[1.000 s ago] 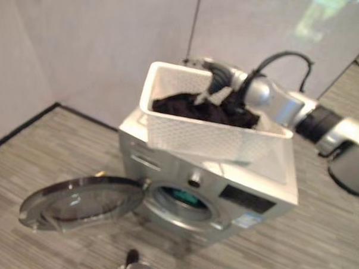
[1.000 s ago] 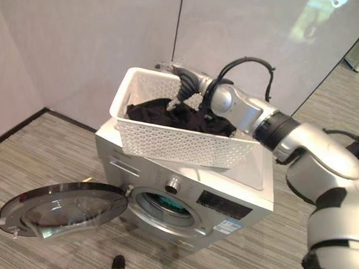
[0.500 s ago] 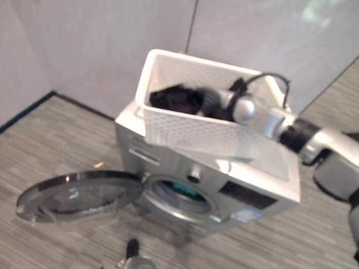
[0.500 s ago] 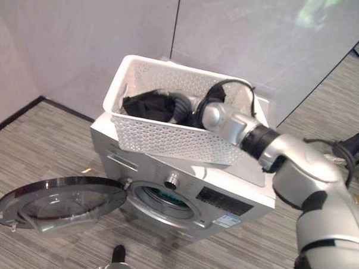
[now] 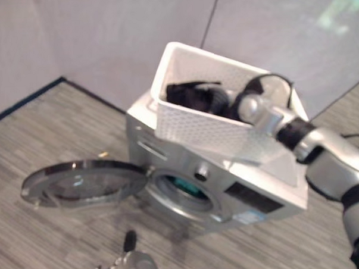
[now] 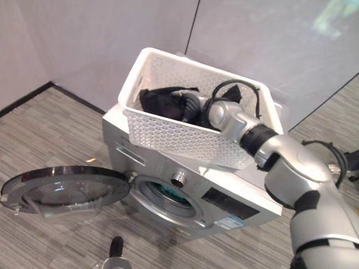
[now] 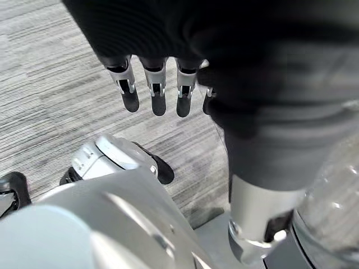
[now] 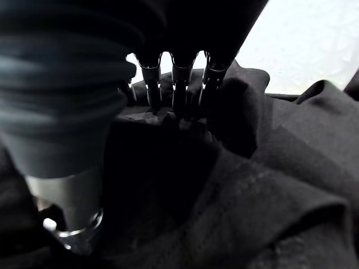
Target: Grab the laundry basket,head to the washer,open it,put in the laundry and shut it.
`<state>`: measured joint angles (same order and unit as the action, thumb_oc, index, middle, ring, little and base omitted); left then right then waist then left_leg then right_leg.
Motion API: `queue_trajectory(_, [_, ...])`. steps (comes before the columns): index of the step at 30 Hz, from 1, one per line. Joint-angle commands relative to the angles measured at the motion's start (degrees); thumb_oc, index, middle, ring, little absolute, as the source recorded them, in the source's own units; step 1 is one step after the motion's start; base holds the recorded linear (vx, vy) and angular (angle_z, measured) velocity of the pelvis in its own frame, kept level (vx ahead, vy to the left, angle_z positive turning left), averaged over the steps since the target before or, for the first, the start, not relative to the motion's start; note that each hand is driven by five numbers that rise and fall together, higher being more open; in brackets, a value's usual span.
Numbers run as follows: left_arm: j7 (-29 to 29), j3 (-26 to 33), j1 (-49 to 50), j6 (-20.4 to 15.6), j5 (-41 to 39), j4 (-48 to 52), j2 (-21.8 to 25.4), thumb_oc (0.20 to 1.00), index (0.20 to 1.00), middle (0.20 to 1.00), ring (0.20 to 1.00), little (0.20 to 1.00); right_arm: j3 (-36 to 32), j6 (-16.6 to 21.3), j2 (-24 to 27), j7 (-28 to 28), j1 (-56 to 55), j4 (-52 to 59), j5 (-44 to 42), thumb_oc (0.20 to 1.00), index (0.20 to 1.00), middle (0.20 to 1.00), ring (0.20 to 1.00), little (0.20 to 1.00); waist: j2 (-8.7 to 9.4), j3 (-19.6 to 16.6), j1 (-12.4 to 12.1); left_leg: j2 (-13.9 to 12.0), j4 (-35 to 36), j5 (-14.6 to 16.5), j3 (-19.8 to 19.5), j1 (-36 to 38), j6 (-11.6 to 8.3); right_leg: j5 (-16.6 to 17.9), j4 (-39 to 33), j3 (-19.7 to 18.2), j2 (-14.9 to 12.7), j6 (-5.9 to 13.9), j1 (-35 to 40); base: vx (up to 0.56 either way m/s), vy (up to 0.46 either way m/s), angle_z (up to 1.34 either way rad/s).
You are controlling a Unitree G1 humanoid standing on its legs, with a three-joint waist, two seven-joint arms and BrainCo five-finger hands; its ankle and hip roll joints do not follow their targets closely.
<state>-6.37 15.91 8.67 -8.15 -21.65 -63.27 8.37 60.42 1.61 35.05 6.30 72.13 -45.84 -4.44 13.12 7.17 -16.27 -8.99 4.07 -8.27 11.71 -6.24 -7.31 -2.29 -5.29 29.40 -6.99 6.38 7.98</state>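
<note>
Basket sits on top of the washer, door swung open. Right hand is down in the dark laundry inside the basket, fingers pressed into cloth; can't tell whether they grip. Left hand hangs over the floor, fingers straight, holding nothing.

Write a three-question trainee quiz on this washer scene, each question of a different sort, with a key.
1. True or false: the washer door is shut.
2. Where does the white laundry basket stand? A) on the floor B) on top of the washer C) inside the drum
3. Fill in: the right hand reaches into the basket, its fingers on the ____ laundry.

Key:
1. False: the door is swung open to the robot's left.
2. B
3. dark. The left hand hangs low over the floor with relaxed fingers, holding nothing.
</note>
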Motion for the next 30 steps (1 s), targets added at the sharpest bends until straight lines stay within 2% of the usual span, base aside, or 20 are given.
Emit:
queue_trajectory(1, [0.1, -3.9, 0.4, -0.3, -0.9, 1.5, -5.3, 1.000, 1.000, 1.000, 1.000, 1.000, 3.1, -0.1, -0.6, -0.7, -1.7, -2.8, 2.4, 0.862, 0.862, 0.862, 0.862, 0.862, -1.82, 5.0, -3.5, -0.9, 0.9, 1.5, -0.1, 0.3, -1.62, 1.6, 0.3, -1.6, 0.6, -0.16, 4.8, 0.00, 0.011, 0.05])
queue_trajectory(2, [0.0, -4.0, 0.4, -0.3, -0.9, 1.7, -5.3, 1.000, 1.000, 1.000, 1.000, 1.000, 3.3, -0.1, -0.5, -0.6, -1.6, -3.7, 2.7, 0.576, 0.576, 0.576, 0.576, 0.576, -1.98, 5.1, -3.6, -0.9, 0.9, 1.5, -0.1, 0.2, -1.61, 1.7, 0.3, -1.5, 0.6, -0.17, 4.8, 0.00, 0.015, 0.06])
queue_trajectory(4, [0.1, -4.4, 0.2, -0.3, -1.0, 2.0, -5.4, 1.000, 1.000, 1.000, 1.000, 1.000, 3.6, -0.3, -0.5, -0.5, -1.2, -5.4, 3.6, 0.200, 0.200, 0.200, 0.200, 0.200, -2.31, 5.3, -3.7, -0.7, 0.9, 1.5, -0.3, -0.1, -1.56, 1.8, 0.3, -1.4, 0.5, -0.18, 4.6, 0.00, 0.009, 0.02])
queue_trajectory(13, [-0.1, -5.2, -0.3, -0.4, -2.0, 3.8, -5.5, 1.000, 1.000, 1.000, 1.000, 1.000, 3.5, -0.4, 0.3, -1.5, 0.1, -8.7, 5.8, 0.200, 0.200, 0.200, 0.200, 0.200, -3.71, 6.5, -3.6, -0.3, 0.9, 1.5, -0.5, -0.6, -1.46, 2.2, 0.3, -0.8, 0.0, -0.18, 4.3, 0.00, 0.000, 0.00])
queue_trajectory(22, [-0.5, -5.3, -0.7, -0.7, -3.1, 3.4, -5.0, 1.000, 1.000, 1.000, 1.000, 1.000, 1.3, -0.4, -0.2, -3.0, 0.8, -7.5, 6.1, 0.200, 0.200, 0.200, 0.200, 0.200, -3.97, 7.5, -3.4, -0.4, 0.9, 1.5, -0.4, -0.7, -1.43, 2.4, 0.3, -0.8, -0.3, -0.05, 3.9, 0.00, 0.001, 0.00])
queue_trajectory(23, [-0.6, -5.6, -1.4, -0.8, -3.2, 1.9, -4.7, 1.000, 1.000, 1.000, 1.000, 1.000, -0.7, -0.1, 0.1, -5.3, 3.0, -6.7, 5.9, 0.200, 0.200, 0.200, 0.200, 0.200, -4.13, 7.6, -2.9, -0.5, 0.9, 1.7, -0.4, -0.8, -1.40, 2.5, 0.3, -0.9, -0.5, -0.02, 3.7, -0.03, 0.009, 0.00])
queue_trajectory(27, [-0.7, -5.8, -1.4, -0.8, -3.0, 1.8, -4.6, 1.000, 1.000, 1.000, 1.000, 1.000, -2.1, 0.1, 1.6, -7.5, 5.5, -4.7, 5.8, 0.200, 0.200, 0.200, 0.200, 0.200, -4.25, 7.4, -2.3, -0.4, 0.9, 1.8, -0.4, -0.6, -1.31, 2.5, 0.3, -0.7, -0.6, 0.02, 3.7, -0.02, 0.005, -0.02])
queue_trajectory(30, [-1.1, -5.6, -1.7, -0.7, -2.8, 1.7, -4.3, 1.000, 1.000, 1.000, 1.000, 1.000, -3.0, 0.3, 5.5, -12.0, 10.8, 1.2, 8.1, 0.200, 0.200, 0.200, 0.200, 0.200, -4.51, 7.3, -1.4, -0.5, 0.9, 2.1, -0.2, -0.3, -1.11, 2.5, 0.3, -0.6, -1.0, 0.01, 3.8, -0.02, 0.000, -0.01])
